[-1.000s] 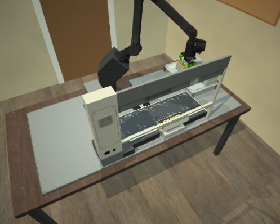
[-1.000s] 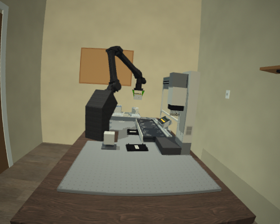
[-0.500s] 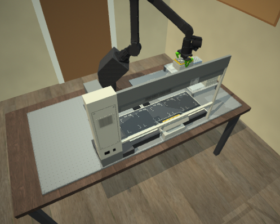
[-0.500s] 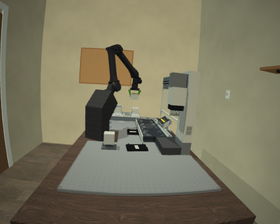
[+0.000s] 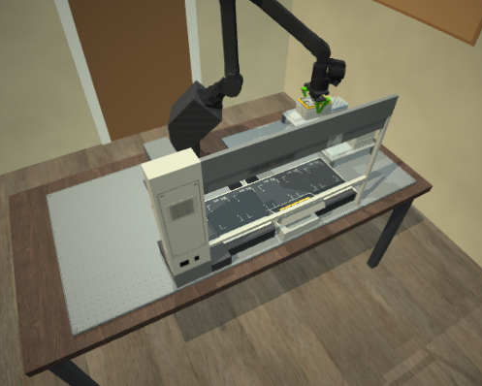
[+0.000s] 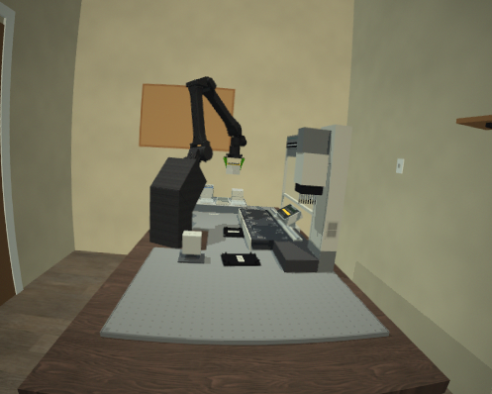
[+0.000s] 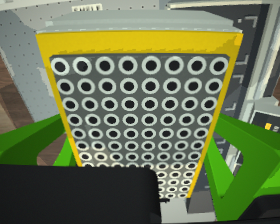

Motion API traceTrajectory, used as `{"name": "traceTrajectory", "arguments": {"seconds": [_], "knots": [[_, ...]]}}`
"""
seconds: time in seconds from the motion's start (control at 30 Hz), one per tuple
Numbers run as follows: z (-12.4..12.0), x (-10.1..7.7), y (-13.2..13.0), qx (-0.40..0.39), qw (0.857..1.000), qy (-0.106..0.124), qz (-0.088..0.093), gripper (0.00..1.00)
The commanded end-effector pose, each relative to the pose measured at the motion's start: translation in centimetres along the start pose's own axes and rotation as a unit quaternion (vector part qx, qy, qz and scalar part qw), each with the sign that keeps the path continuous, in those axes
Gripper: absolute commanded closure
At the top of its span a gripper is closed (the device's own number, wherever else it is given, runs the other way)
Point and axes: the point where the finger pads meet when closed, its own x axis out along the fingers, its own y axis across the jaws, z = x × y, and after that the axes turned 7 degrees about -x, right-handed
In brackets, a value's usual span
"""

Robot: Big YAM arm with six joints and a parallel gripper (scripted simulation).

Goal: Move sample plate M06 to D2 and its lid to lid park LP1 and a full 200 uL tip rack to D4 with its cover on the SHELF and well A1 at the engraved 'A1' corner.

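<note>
My gripper [image 5: 313, 103] is shut on a tip rack [image 7: 140, 112] with a yellow plate. It holds the rack by the long sides between its green fingers. Pale rings on a grey field fill every place I can see on the rack. The rack hangs in the air above the back right of the table, over the near end of the shelf unit [image 5: 301, 116]; it also shows in the exterior view [image 6: 234, 165]. The deck [image 5: 274, 193] with its bracketed positions lies lower, behind the grey gantry beam. I read no size label from here.
Other labware stands on the shelf [image 6: 237, 194] [image 6: 208, 194], including a pale rack [image 5: 338, 104]. The tall pipetting machine [image 6: 320, 190] and its beam [image 5: 299, 138] border the deck. Two black frames [image 6: 240, 258] [image 6: 233, 231] and a white block [image 6: 191, 243] sit nearer the front.
</note>
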Motion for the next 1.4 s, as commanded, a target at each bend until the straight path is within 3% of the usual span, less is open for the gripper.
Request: {"name": "traceTrajectory", "arguments": {"seconds": [0.0, 0.53, 1.37], "knots": [[1.54, -1.37, -0.69, 0.039, 0.999, -0.021, -0.012, 1.0], [1.54, -1.38, -0.71, 0.178, 0.984, -0.022, -0.01, 1.0], [1.53, -1.38, -0.73, 0.377, 0.926, -0.024, -0.005, 1.0]]}}
